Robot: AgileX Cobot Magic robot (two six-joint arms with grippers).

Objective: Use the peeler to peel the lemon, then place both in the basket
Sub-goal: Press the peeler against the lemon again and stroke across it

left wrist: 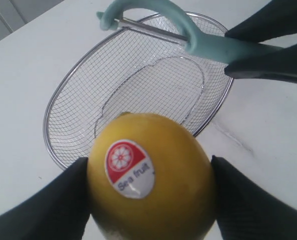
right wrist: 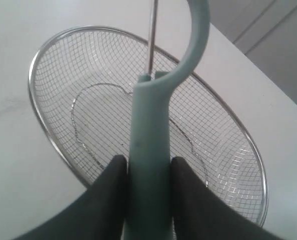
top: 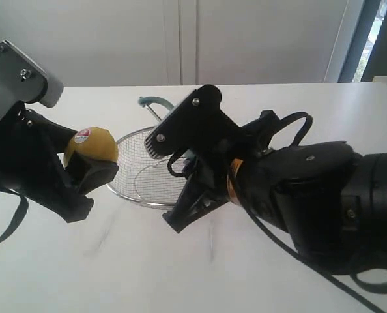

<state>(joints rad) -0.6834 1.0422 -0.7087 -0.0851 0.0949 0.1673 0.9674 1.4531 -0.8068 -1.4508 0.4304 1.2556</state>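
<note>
White table (top: 115, 274) carries everything. The wire-mesh basket (right wrist: 38, 107) sits on it between the two arms with nothing in it, probably parked centrally so both things can be dropped in with a short move. The left tool (left wrist: 149, 205) is spread fairly wide and clamped on the lemon (top: 91, 145), one dark pad on each side of the fruit. The lemon is held up off the table near the basket's left rim, and its red-and-white sticker (left wrist: 129, 167) faces the wrist camera. The skin I can see looks whole, so I judge peeling not started. The right tool (right wrist: 149, 200) is narrow and pinches the pale teal handle of the peeler (right wrist: 148, 125) from both sides. The peeler hangs above the basket with its curved head and metal blade pointing away from the wrist towards the lemon side. Blade and lemon are apart, not touching. Likely reason for the pose: fruit is presented in the air and the peeler is gripped low on its handle, leaving the blade free to reach the rind.
</note>
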